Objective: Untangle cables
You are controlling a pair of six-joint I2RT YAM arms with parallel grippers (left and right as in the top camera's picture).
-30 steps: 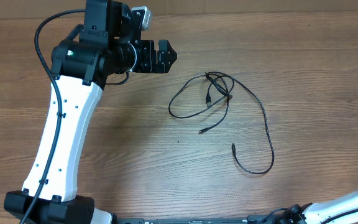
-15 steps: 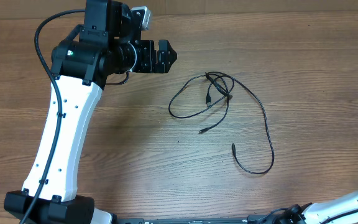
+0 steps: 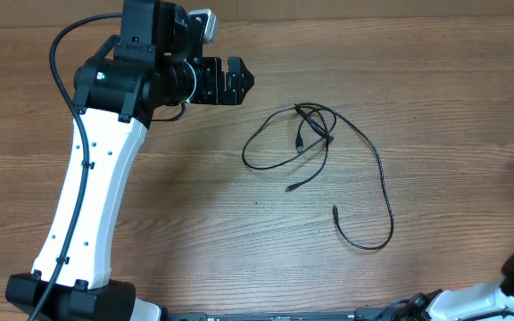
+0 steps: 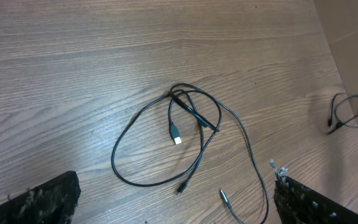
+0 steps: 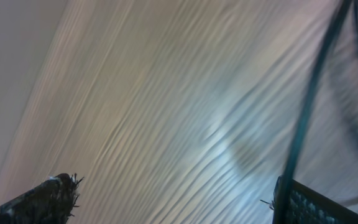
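Fingers [image 4: 42,199] on the left gripper [image 3: 235,82] are spread wide with nothing between them, and it hovers over the wooden table [image 3: 435,71], off to the upper left of the work. The right gripper [image 5: 173,186] has its pads parted to both corners of its own wrist view too, also empty. That picture is badly smeared, and a dark strand [image 5: 306,112] crosses it that I cannot identify.

Now the cables [image 3: 327,134]: the pile lies flat mid-table, well apart from both grippers, but another cable is close to the right one. Most of the crossings bunch into one small knot [image 4: 185,99] at the top of the pile. From there a rounded loop [image 3: 248,156] swings out to the left and a long tail [image 3: 386,214] sweeps down to the right. The silver-tipped plug [image 4: 176,138] sits inside the loop, just below the knot. Two more free ends [image 3: 289,188] lie lower down, clear of everything.

By my read, these cords are featherlight and limp. They will drag and flop, not hold shape, and being so thin they could slip out of a loose pinch. The best hold looks like a plug or the strand right behind it, where there is more to bite. A pull on the long tail, away from the knot, should open things up, while a yank on the loop may just tighten it.
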